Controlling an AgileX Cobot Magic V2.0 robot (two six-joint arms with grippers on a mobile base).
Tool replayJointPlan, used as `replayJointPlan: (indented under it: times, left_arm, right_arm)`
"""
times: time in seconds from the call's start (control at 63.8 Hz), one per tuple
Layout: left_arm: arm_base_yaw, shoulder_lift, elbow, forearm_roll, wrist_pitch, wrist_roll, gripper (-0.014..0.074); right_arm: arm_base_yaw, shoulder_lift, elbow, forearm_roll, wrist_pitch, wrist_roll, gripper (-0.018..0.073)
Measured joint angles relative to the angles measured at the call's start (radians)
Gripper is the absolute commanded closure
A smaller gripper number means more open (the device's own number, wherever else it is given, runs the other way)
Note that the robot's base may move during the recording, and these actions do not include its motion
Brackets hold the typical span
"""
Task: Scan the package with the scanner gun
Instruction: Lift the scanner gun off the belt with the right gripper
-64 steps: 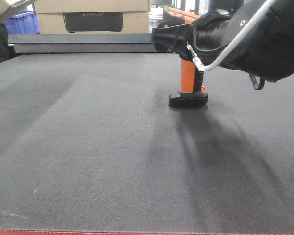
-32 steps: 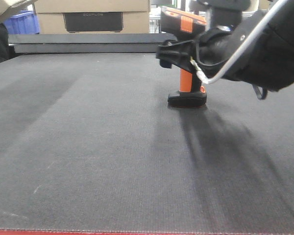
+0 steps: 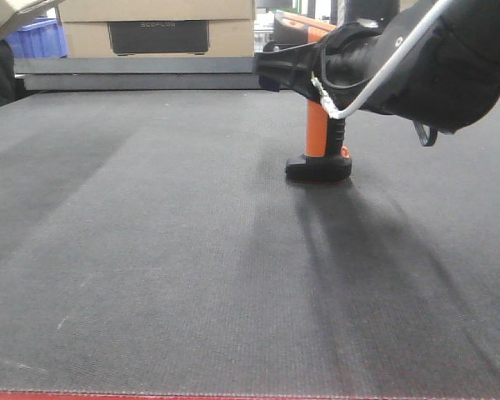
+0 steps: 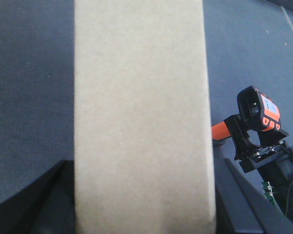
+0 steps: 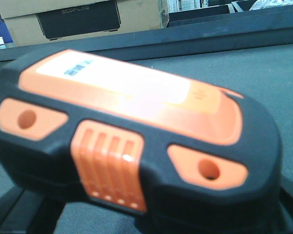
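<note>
The scanner gun (image 3: 319,137) stands upright on its flat black foot on the bench (image 3: 150,267). Its neck sits between the jaws of the right gripper (image 3: 271,71). The jaws straddle the neck from either side. Whether they already press on it, I cannot tell: the right wrist view is filled by the orange and black top of the head, with only dark slivers of the jaws at the bottom corners.

The scanner looks like hard moulded plastic. It is probably stiff, fairly light and top-heavy on its narrow foot, so a sideways nudge could tip it. The smooth, rounded head could slip if gripped. The neck just below the head, or the upper handle, seems the safer place to hold, with the trigger and scan window left free.

The package (image 4: 141,97) fills the space between the jaws of the left gripper (image 4: 145,168), which grip it by its two long sides and carry it above the bench. In that view the scanner lies off to one side of these jaws and lower. The plain cardboard likely gives good friction but would dent under a hard squeeze. No barcode sticker shows on the face turned to the camera.
</note>
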Motion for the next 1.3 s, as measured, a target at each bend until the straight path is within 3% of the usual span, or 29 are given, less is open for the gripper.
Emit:
replayJointPlan:
  times: [0.157,0.298,0.47,1.003,1.018,1.097,1.3]
  left_arm:
    - [0.0,0.0,0.0,0.003,0.0,0.0,0.0708]
    - [0.0,0.0,0.0,0.002,0.0,0.0,0.0708]
    - [0.0,0.0,0.0,0.002,0.0,0.0,0.0708]
    - [0.0,0.0,0.0,0.002,0.0,0.0,0.0708]
    - [0.0,0.0,0.0,0.002,0.0,0.0,0.0708]
    - [0.0,0.0,0.0,0.002,0.0,0.0,0.0708]
    - [0.0,0.0,0.0,0.002,0.0,0.0,0.0708]
  right_arm:
    - [0.0,0.0,0.0,0.014,0.002,0.0,0.0009]
    - [-0.009,0.001,-0.01,-0.032,0.02,0.013,0.0009]
    - [-0.01,0.005,-0.031,0.024,0.032,0.018,0.0009]
    - [-0.011,0.013,-0.032,0.047,0.032,0.018,0.0009]
    - [-0.011,0.014,-0.03,0.052,0.032,0.018,0.0123]
    - [-0.011,0.025,-0.017,0.079,0.036,0.018,0.0284]
    - [-0.018,0.019,-0.006,0.035,0.059,0.016,0.0284]
